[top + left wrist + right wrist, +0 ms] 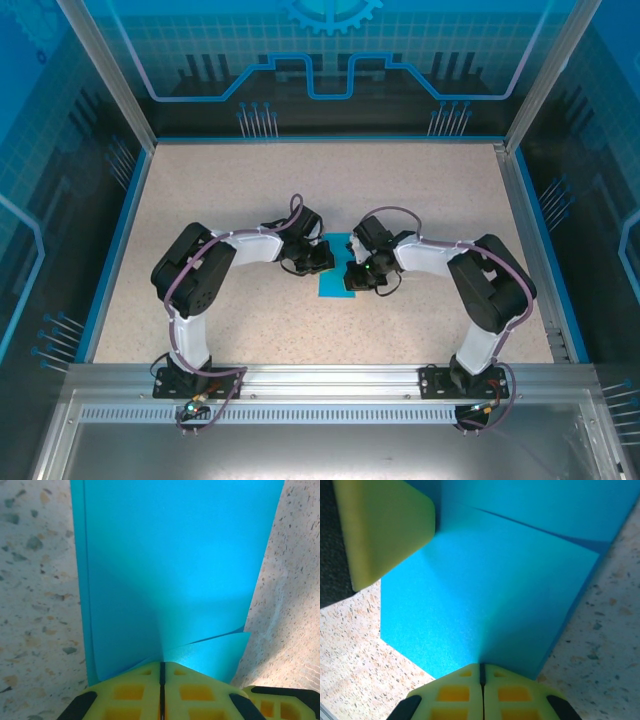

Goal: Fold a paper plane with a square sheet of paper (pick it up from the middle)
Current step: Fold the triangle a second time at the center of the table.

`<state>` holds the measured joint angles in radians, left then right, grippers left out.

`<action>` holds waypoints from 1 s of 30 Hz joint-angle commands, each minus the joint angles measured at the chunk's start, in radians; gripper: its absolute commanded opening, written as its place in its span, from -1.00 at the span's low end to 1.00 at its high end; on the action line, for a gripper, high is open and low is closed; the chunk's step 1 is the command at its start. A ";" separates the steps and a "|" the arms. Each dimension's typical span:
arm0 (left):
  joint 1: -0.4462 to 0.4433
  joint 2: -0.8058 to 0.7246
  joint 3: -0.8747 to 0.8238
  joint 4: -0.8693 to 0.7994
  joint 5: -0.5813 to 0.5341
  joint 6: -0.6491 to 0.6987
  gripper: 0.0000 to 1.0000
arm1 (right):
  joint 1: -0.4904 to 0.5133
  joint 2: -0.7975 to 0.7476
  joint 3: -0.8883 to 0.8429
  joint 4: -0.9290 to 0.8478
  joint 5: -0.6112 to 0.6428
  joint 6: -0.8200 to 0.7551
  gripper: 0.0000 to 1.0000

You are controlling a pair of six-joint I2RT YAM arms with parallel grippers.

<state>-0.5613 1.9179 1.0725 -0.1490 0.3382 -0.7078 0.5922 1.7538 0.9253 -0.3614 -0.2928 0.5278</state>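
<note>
Two grippers: the left gripper [305, 262] and the right gripper [357, 275] meet nose to nose near the middle of the table, with the blue sheet between them.
Left grip: its yellow jaws are pressed together on the sheet of paper [175, 555], and creases fan out from the pinch.
Right grip: also closed tight on the paper, pressing down on top of it with the tips of its jaws. One yellow pad [380, 525] of the left gripper sits just beside it.
Paper: it is at the centre of the table, already partly folded. A turned-over flap [220, 655] shows by the left pinch, and a diagonal crease runs across the layer in the right wrist view.
Step in hand: my guess is a fold being drawn over and lined up.
Doing it well: move both grips together so the sheet stays taut but not stretched. Match the edges before laying it down, then press along the crease. Pulling the two grips apart would likely tear or wrinkle such thin paper.
Surface: a pale speckled tabletop [250, 190], matte and flat with a blue border. It looks grippy enough that the paper should not skate.
Room: a glassy enclosure of blue-lit panels with a circuit pattern and a gear motif [330, 12]. An aluminium rail [320, 385] at the near edge carries both arm bases.
</note>
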 commanded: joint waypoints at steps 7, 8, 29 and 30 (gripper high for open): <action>-0.064 -0.083 -0.051 0.100 0.073 -0.086 -0.80 | -0.011 0.025 -0.039 -0.033 0.008 0.039 -0.91; -0.071 -0.080 -0.053 0.095 0.064 -0.090 -0.80 | -0.011 0.026 -0.040 -0.034 0.008 0.041 -0.92; -0.093 -0.032 -0.091 0.012 -0.069 -0.071 -0.82 | -0.017 0.035 -0.071 -0.042 0.024 0.049 -0.94; -0.091 -0.028 -0.090 0.004 -0.084 -0.066 -0.83 | -0.017 0.036 -0.071 -0.043 0.027 0.048 -0.94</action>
<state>-0.6472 1.8664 0.9901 -0.0784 0.3222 -0.8127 0.5812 1.7493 0.9024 -0.3275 -0.3153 0.5728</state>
